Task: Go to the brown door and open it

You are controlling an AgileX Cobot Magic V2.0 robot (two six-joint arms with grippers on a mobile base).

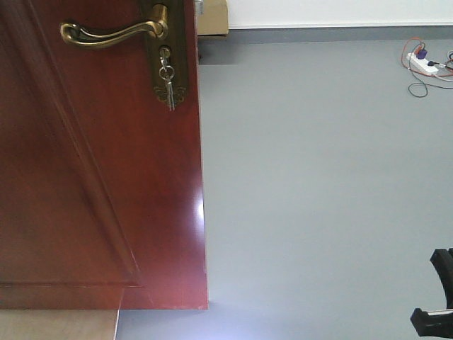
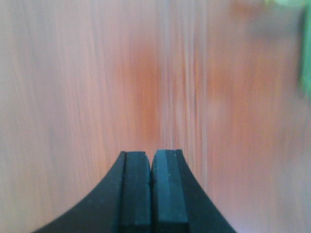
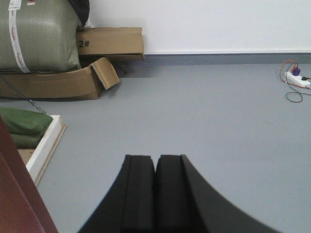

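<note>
The brown door [image 1: 106,177] fills the left half of the front view, glossy reddish-brown with panel moulding. Its brass lever handle [image 1: 106,33] points left from a brass plate, with a key [image 1: 168,81] hanging in the lock below. The door's free edge stands at the middle of the view. My left gripper [image 2: 151,158] is shut and empty, very close to blurred reddish-brown wood [image 2: 146,73]. My right gripper [image 3: 155,160] is shut and empty over grey floor; the door's edge [image 3: 19,194] shows at the lower left of that view. A black part of the right arm [image 1: 437,297] shows at the lower right of the front view.
Grey floor [image 1: 318,177] stretches right of the door to a white wall. A white power strip with cables [image 1: 425,67] lies at the far right. Cardboard boxes [image 3: 109,42], a green sack [image 3: 39,36] and a white-edged board [image 3: 46,145] lie at the left in the right wrist view.
</note>
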